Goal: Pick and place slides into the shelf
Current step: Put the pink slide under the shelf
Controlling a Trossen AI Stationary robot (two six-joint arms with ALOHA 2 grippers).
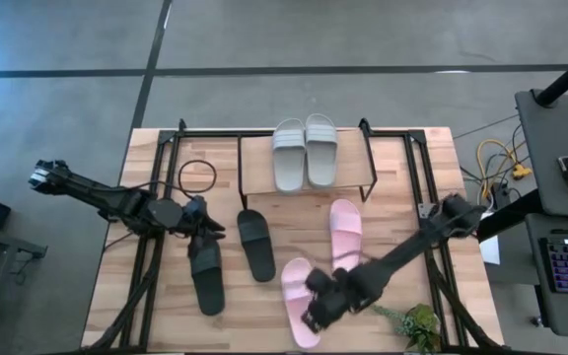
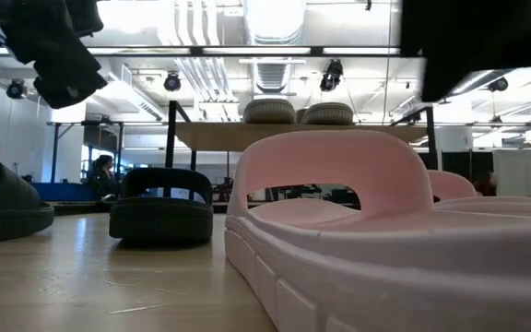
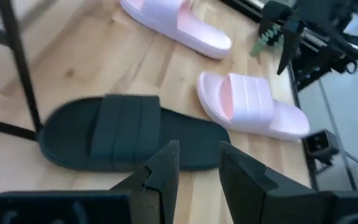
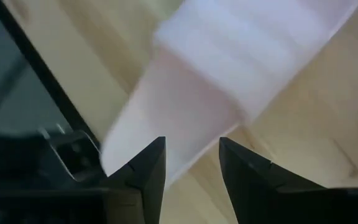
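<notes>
Two pale grey-green slides [image 1: 304, 153] lie side by side, soles down, on the shelf's wooden top [image 1: 254, 163]. Two black slides [image 1: 256, 244] [image 1: 205, 271] and two pink slides [image 1: 345, 232] [image 1: 299, 301] lie soles down on the table. My right gripper [image 1: 316, 311] hangs open above the near pink slide [image 4: 185, 118], whose end shows below the gap between its fingers. In the low view that gripper [image 2: 487, 37] is well clear of the slide [image 2: 339, 231]. My left gripper [image 3: 199, 168] is open and empty, raised over the table's left part, facing a black slide [image 3: 123, 134].
A large black metal frame [image 1: 166, 148] runs round the table's far and side edges. A dark cord ring [image 1: 197, 176] lies left of the shelf. A green sprig [image 1: 417, 323] sits at the near right corner. Bare wood shows between the black and pink slides.
</notes>
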